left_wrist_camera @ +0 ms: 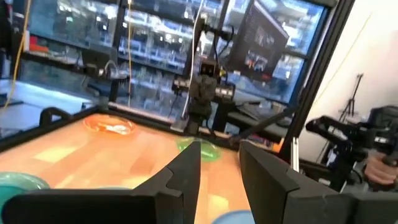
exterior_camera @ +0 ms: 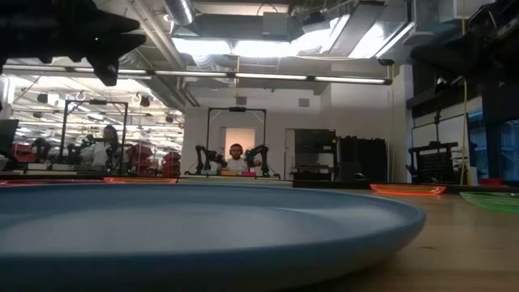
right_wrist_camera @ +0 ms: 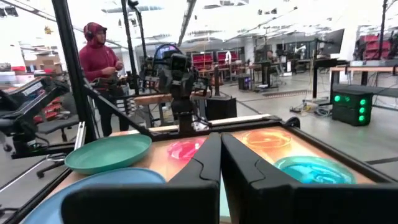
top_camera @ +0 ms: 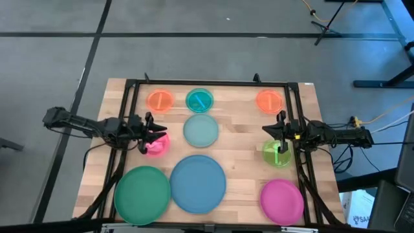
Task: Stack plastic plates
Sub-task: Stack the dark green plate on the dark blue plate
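Note:
Nine plates lie singly on the wooden table. Along the far side are a small orange plate [top_camera: 160, 100], a small teal plate [top_camera: 199, 99] and a second orange plate [top_camera: 269, 100]. The pale teal medium plate [top_camera: 200, 130] sits mid-table. Near the front lie the large green plate [top_camera: 142, 188], the large blue plate [top_camera: 198, 183] and the magenta plate [top_camera: 282, 200]. My left gripper [top_camera: 160, 134] [left_wrist_camera: 221, 155] hovers open above the small pink plate [top_camera: 156, 145]. My right gripper [top_camera: 265, 131] [right_wrist_camera: 221, 140] is shut, above the lime plate [top_camera: 277, 154]. Both point level toward each other.
A black frame [top_camera: 129, 87] runs round the table's edges. The blue plate [exterior_camera: 203, 235] fills the foreground of the low view. A person in a red hoodie [right_wrist_camera: 99, 62] stands beyond the table. Bare wood shows between the pale teal plate and the lime plate.

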Controlling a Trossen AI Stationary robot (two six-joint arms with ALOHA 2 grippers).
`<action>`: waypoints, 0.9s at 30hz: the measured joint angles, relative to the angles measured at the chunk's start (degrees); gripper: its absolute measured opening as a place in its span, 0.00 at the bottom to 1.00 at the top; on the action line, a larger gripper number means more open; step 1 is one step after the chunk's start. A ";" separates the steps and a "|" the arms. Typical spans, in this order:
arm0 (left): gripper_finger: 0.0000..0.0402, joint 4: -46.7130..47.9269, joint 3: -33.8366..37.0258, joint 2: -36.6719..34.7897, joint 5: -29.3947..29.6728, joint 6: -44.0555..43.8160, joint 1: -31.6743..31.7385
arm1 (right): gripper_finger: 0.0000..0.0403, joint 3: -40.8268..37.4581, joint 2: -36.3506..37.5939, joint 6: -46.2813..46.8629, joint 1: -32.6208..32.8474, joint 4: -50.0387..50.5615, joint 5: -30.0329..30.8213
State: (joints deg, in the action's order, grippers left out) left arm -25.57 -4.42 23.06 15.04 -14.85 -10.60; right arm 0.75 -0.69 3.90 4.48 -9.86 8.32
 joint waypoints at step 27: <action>0.27 -6.47 -12.75 34.76 10.27 4.96 -3.70 | 0.01 0.02 -11.63 -6.03 -0.01 -5.61 -3.05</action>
State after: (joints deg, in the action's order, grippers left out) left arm -32.04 -17.17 57.82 25.31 -9.88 -14.30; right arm 0.78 -12.32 -2.13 4.47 -15.47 5.27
